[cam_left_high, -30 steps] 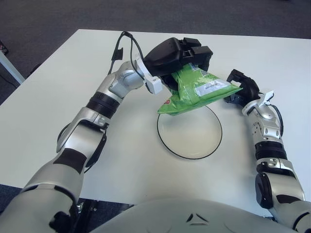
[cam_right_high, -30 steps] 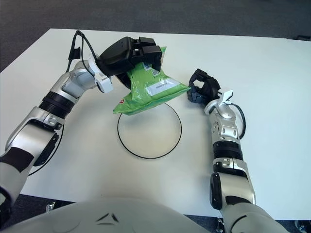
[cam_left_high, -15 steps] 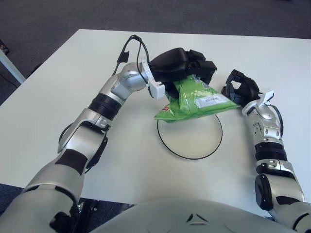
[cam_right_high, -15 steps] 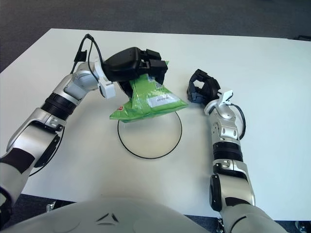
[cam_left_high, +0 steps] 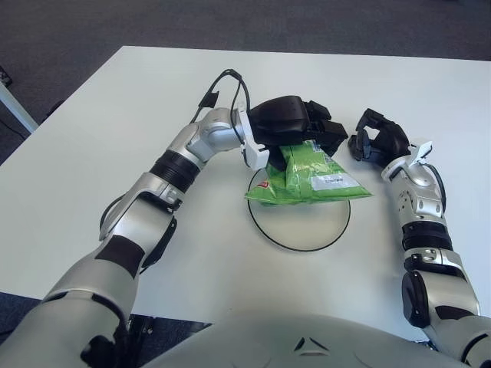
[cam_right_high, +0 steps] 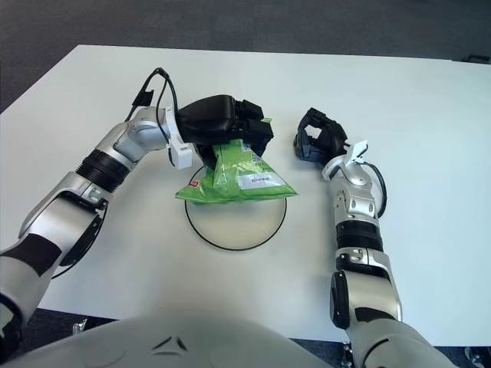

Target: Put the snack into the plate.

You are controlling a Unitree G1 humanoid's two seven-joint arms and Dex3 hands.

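My left hand point(cam_left_high: 295, 130) is shut on the top end of a green snack bag point(cam_left_high: 307, 177). The bag hangs low over the far half of a round white plate with a dark rim point(cam_left_high: 299, 227), its lower edge at or just above the plate; I cannot tell if it touches. In the right eye view the bag point(cam_right_high: 234, 180) covers the plate's point(cam_right_high: 236, 226) far rim. My right hand point(cam_left_high: 376, 142) rests on the table to the right of the plate, fingers curled and holding nothing.
The white table point(cam_left_high: 92, 153) stretches wide to the left and far side. Its left edge point(cam_left_high: 61, 107) drops to dark carpet. A black cable point(cam_left_high: 222, 84) loops above my left wrist.
My left hand has come down and toward me with the bag, from well above the plate's far edge to low over the plate. The right hand has barely moved.
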